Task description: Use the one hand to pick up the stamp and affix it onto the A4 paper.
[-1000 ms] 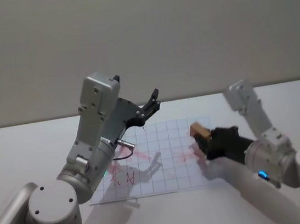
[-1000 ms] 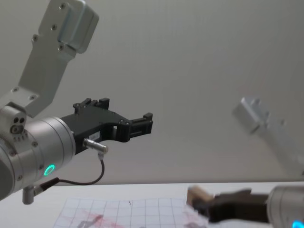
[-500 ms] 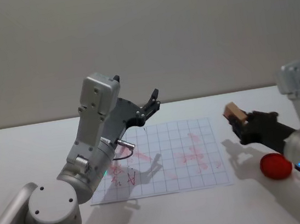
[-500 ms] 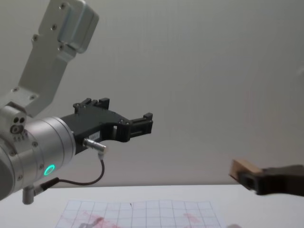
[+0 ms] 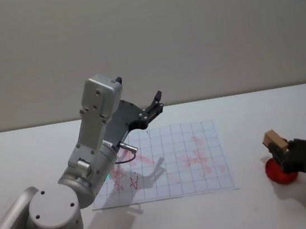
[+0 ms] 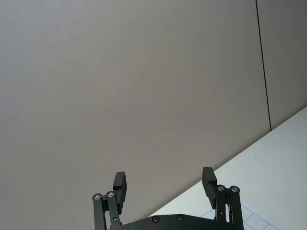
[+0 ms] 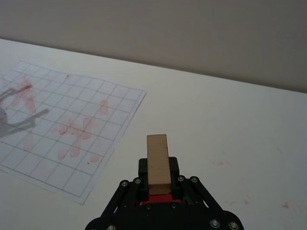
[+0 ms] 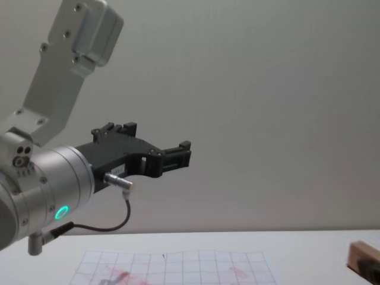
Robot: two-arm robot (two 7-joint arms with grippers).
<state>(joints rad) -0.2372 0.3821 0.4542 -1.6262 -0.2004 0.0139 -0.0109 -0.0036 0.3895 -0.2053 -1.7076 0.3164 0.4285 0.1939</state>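
The right gripper's (image 5: 282, 156) jaws are clenched on the stamp (image 5: 275, 141), the tan block standing up between the black fingers; in the right wrist view the stamp (image 7: 158, 164) rises out of the gripper (image 7: 159, 187) with one end in view, the other in the jaws. The left gripper's (image 6: 164, 184) jaws stand released, wide apart with nothing between them, held raised above the table at about 12 o'clock from the sheet's middle in the head view (image 5: 153, 107).

The stamp sits at roughly 3 o'clock from the A4 paper (image 5: 168, 146), well apart from its edge and directly over a red round pad (image 5: 279, 172), part of which is covered by the gripper. In the chest view the stamp (image 8: 360, 254) is cut off at the frame's lower right corner, and the paper (image 8: 178, 270) shows as a thin strip at 6 o'clock.

The paper lies flat on the white table (image 5: 243, 114), its pale grid carrying red-pink smudges. Near its left end the marks look like handwriting, perhaps a letter A, partly covered by the left arm and its shadow; I cannot read them. No brand or label is legible on either arm.
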